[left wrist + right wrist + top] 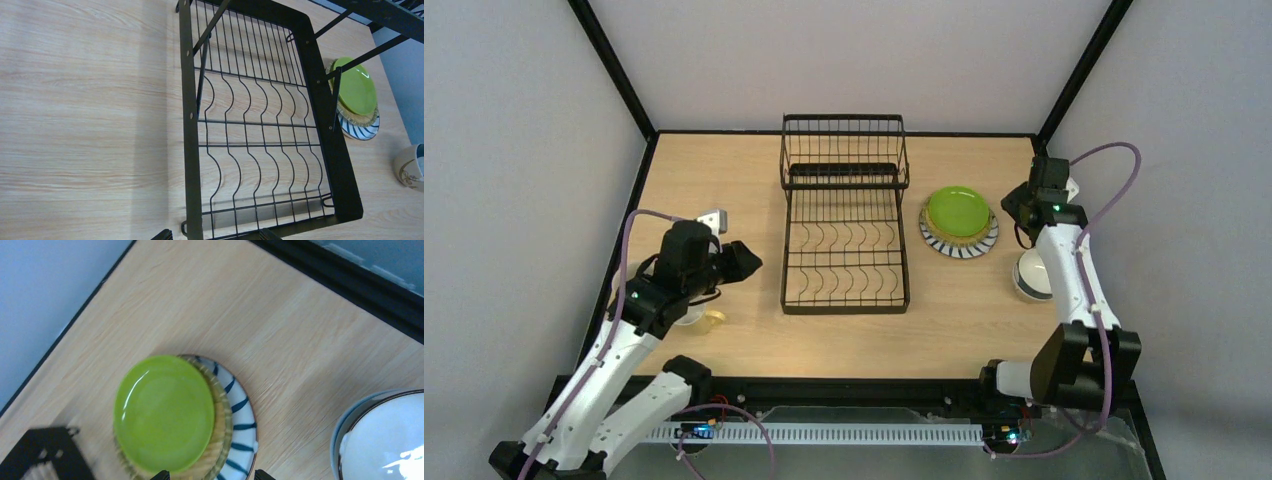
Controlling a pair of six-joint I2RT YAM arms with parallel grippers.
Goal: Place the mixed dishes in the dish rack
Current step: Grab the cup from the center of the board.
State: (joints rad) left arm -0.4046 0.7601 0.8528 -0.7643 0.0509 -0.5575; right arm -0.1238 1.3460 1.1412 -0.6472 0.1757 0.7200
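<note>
Right gripper (1016, 212) angled down near lime green plate (956, 211), jaws seemingly wide.

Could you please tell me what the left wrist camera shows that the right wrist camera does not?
Only the left wrist view shows the dish rack with its wire floor and curved dividers, and a cream bowl from the side, print showing. Only the right wrist view looks down into a bowl with a white inside; whether it is the same one I cannot tell. Both show the green plate stacked on the tan plate and striped plate, and part of the rack.
</note>
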